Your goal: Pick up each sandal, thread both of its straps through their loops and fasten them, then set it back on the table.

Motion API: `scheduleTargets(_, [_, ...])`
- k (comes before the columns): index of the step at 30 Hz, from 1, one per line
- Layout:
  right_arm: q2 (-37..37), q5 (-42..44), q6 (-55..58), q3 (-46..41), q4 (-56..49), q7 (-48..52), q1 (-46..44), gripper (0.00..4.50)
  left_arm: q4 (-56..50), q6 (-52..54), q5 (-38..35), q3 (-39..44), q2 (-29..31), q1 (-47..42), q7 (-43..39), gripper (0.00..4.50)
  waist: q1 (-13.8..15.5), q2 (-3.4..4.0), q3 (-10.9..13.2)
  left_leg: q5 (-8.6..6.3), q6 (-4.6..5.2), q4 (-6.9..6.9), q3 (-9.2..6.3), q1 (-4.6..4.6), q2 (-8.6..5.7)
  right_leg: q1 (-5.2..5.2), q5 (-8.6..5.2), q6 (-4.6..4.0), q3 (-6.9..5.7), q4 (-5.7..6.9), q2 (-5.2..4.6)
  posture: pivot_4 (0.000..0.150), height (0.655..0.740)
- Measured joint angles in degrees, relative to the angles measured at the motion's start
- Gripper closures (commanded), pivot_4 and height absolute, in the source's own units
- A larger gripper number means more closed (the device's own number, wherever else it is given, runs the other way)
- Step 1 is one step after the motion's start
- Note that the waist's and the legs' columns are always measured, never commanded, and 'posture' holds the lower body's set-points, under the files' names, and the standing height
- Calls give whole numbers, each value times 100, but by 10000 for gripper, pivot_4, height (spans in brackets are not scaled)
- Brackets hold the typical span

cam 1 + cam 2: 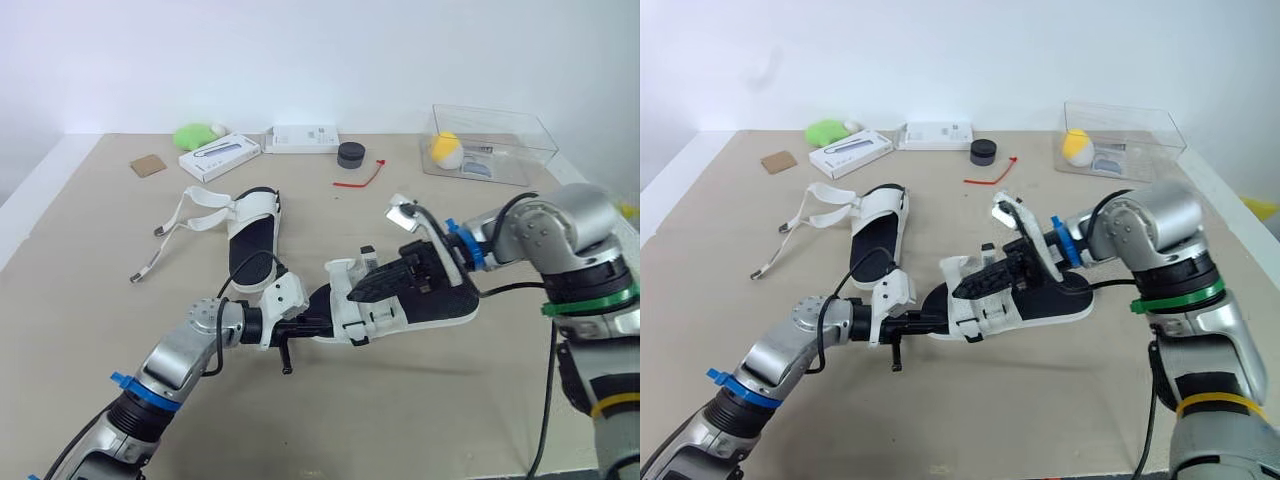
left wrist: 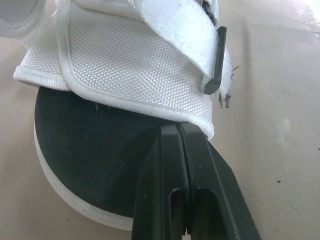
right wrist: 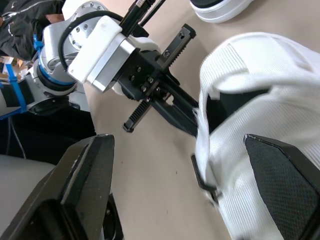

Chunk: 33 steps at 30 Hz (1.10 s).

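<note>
The near sandal (image 1: 445,300) lies at the centre of the head view, its black footbed up, its toe toward the left of the frame and its sole low over the tan surface (image 1: 450,410); whether it touches cannot be told. The left gripper (image 2: 178,129) comes in from the lower left. Its fingers (image 2: 165,170) are pressed together with no gap, and the tips touch the piping at the edge of the white woven upper (image 2: 135,75), over the black footbed. Whether fabric is caught between them cannot be told. A white strap (image 2: 175,30) crosses that upper and ends at a black loop (image 2: 219,60).

The right gripper (image 3: 178,141) reaches in from the right. Its 2 fingers (image 3: 85,190) are spread wide, with the white upper between them. Another strap end (image 1: 403,211) of this sandal stands up loose beside the right wrist.

The far sandal (image 1: 250,240) lies flat on the surface at upper left of centre, its near end close beside the left gripper, and its 2 straps (image 1: 185,215) trail open to the left.

Along the far edge stand a green toy (image 1: 195,135), 2 white boxes (image 1: 220,157), a black puck (image 1: 351,154), a red tie (image 1: 360,180) and a clear box (image 1: 500,135) with a yellow ball (image 1: 445,148) in it.
</note>
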Motion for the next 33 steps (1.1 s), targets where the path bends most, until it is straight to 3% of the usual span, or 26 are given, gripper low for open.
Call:
scheduleTargets(1, [63, -11, 12, 2, 0, -55, 6, 8166, 11, 0, 0, -5, -2, -12, -7, 45000, 2, 0, 0, 0, 0, 0, 0, -1, -1, 0, 0, 0, 0, 0, -1, 1500, 7400])
scheduleTargets(7, [390, -293, -64, 39, 234, -457, 59, 37436, 2, 1, 0, -1, -3, 1, 4, 45000, -1, 0, 0, 0, 0, 3, 1, -1, -1, 0, 2, 1, 1, 0, -1, 1500, 7400])
scheduleTargets(9, [399, -343, -81, 46, 325, -477, 58, 44641, -17, 2, 0, 1, -2, 16, 15, 45000, 0, 0, 0, 0, 0, 3, 1, -1, -1, 0, 2, 1, 1, 0, 0, 1500, 7400])
scheduleTargets(19, [-160, -149, -87, 523, -537, -139, 315, 44641, -72, 4, -1, -6, -2, 56, 65, 45000, 1, 0, 0, -1, 0, 1, -1, -2, -2, 1, -4, 4, -1, -1, -2, 1500, 7400])
scheduleTargets(24, [-106, -133, -226, 443, -579, -161, 366, 44641, -62, 4, -1, 4, 2, 57, 67, 45000, -2, 0, -1, -1, 0, 2, -1, -1, -1, 1, -7, 12, -1, -1, 0, 1500, 7400])
scheduleTargets(27, [142, -250, -345, 232, -290, -368, 312, 35534, -51, 3, -1, 6, 3, 51, 68, 45000, -3, 0, 0, 0, 0, 4, -1, -1, 0, 1, -6, 13, 0, 0, 1, 1500, 7400])
scheduleTargets(29, [186, -298, -389, 182, -228, -429, 292, 26410, -52, 3, -1, 5, 2, 51, 63, 45000, -3, 1, -1, 0, 0, 3, -1, -1, 0, 1, -2, 5, 0, 0, 1, 1500, 7400])
scheduleTargets(33, [236, -349, -422, 77, -177, -506, 292, 26410, -51, 2, -1, 4, 1, 50, 62, 45000, -3, 0, -1, 0, 0, 4, 0, -2, 0, 1, 0, 2, 0, 0, 0, 1500, 7400])
